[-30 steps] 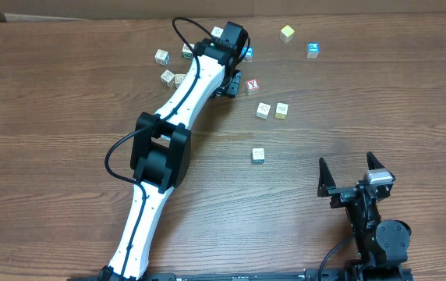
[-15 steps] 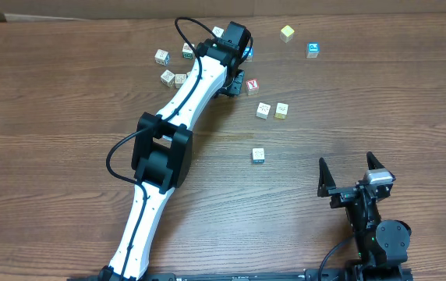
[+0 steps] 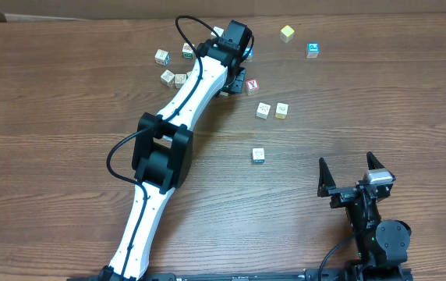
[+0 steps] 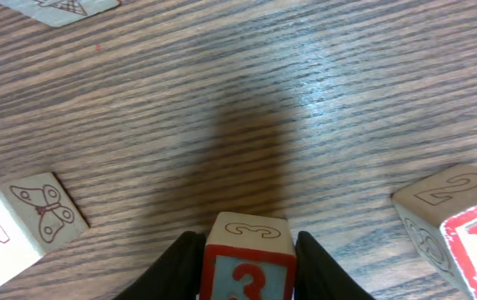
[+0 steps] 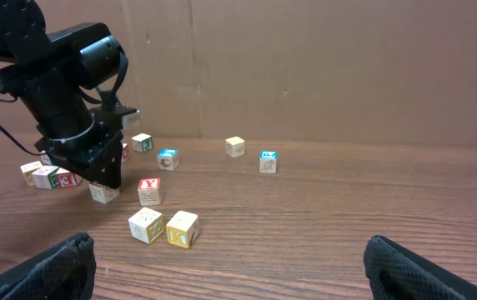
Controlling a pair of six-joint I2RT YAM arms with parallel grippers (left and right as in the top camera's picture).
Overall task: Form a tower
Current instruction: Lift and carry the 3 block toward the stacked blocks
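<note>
- Left gripper (image 4: 248, 242) clamped narrow on a small wooden cube (image 4: 248, 265), its red-framed blue face reading "3".
- Right gripper (image 3: 346, 161) spread wide, holding nothing.
- Beside the held piece: a red-lettered "Y" wooden cube (image 3: 253, 86) and a cream butterfly-drawn cube (image 4: 34, 217).
- No stack: loose wooden alphabet cubes (image 3: 263, 110) lying singly across the far half of the brown wood-grain table (image 3: 67, 86).

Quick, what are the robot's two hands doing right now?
Left gripper: jaws closed on a small wooden cube with a red 3.
Right gripper: jaws open, holding nothing.
</note>
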